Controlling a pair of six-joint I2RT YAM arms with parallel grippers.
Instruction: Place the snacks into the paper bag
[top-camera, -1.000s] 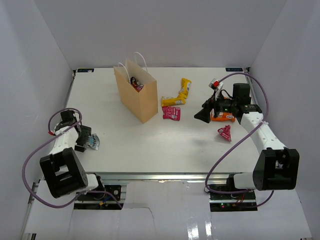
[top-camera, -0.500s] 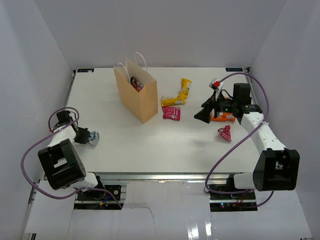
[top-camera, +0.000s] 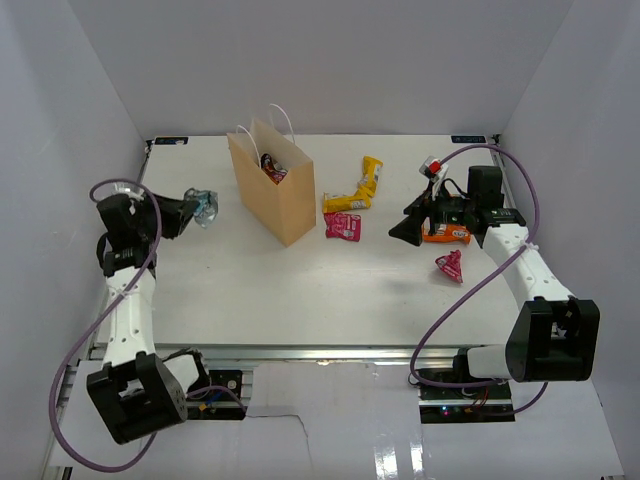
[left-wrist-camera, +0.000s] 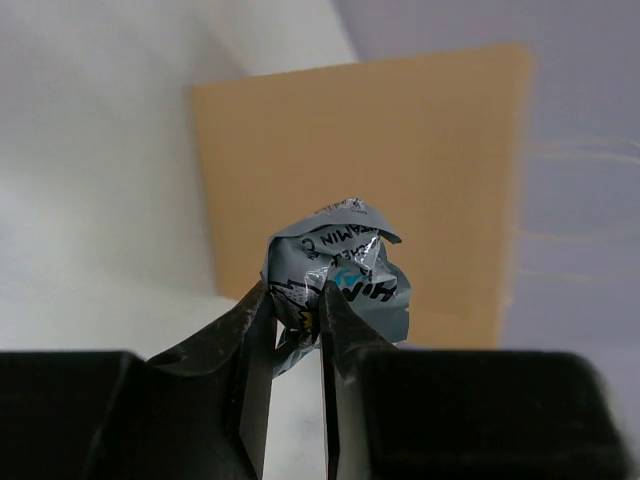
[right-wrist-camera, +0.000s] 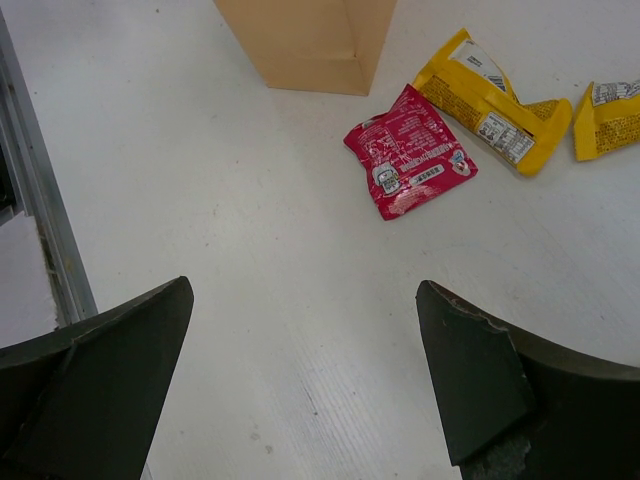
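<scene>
- Left gripper (top-camera: 199, 208) is pinching a crumpled silver packet (top-camera: 206, 204), its fingers drawn in close with only the wrapper between them.
- It is hanging to the left of the paper bag (top-camera: 275, 190), apart from it and pointing toward it.
- Right gripper (top-camera: 404, 232) is sitting with its fingers spread wide and nothing between them, well above the table (top-camera: 300, 290) on the right side.
- Left wrist camera is giving the close look: the left gripper (left-wrist-camera: 295, 310) is biting the lower edge of the silver packet (left-wrist-camera: 345, 272), printed lettering is showing on the foil, and the tan wall of the paper bag (left-wrist-camera: 370, 170) is filling the background behind it.
- Right wrist camera is showing the right gripper (right-wrist-camera: 305, 290) over bare tabletop, with a pink packet (right-wrist-camera: 410, 150) ahead, two yellow packets (right-wrist-camera: 495, 105) beyond it, and the bottom corner of the paper bag (right-wrist-camera: 310, 40) at the top edge.
- Top camera is adding what the wrists are missing: the bag is standing upright, white handles up, with a dark and red wrapper (top-camera: 272, 168) peeking out of its mouth.
- Pink packet (top-camera: 343, 225) is lying just right of the bag, and the yellow packets (top-camera: 358, 188) are lying behind it.
- An orange packet (top-camera: 445, 235) is lying partly hidden under the right arm, so its full outline is not showing.
- One small pink packet (top-camera: 449, 265) is lying nearer the front, beside the right arm.
</scene>
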